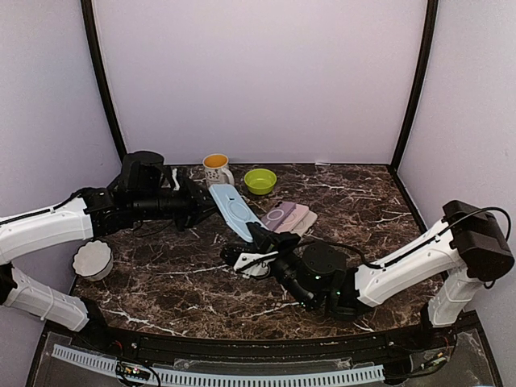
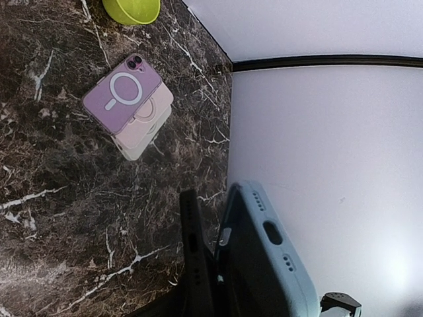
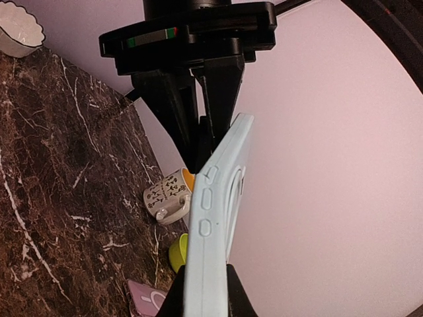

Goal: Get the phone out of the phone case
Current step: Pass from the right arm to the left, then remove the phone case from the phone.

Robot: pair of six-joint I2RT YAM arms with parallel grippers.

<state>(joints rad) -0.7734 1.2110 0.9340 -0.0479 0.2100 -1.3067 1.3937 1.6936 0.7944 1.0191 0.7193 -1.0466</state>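
Above the middle of the desk (image 1: pixel 363 201), closing with the left pincer (image 1: pixel 201 203) on the upper end of the pale blue phone case (image 1: pixel 231 210), and clenched with the right pincer (image 1: pixel 256 240) on its lower end. Held off the marble, slanting between the two.

Seen only from the left wrist: dark phone (image 2: pixel 244 284) seated inside the blue rim, with cutouts along the case's end.

Seen only from the right wrist: side buttons, plus both black fingers (image 3: pixel 168 112) of the left pincer closing on the case's tip.

Farther out, from above: patterned mug (image 1: pixel 216 168) and green bowl (image 1: pixel 260 181) near the back wall, white scalloped bowl (image 1: pixel 93 260) at the left edge.

Clearest from the left wrist: stack (image 2: pixel 129 105) of three phones or cases lying flat on the marble, purple on top with a white ring.
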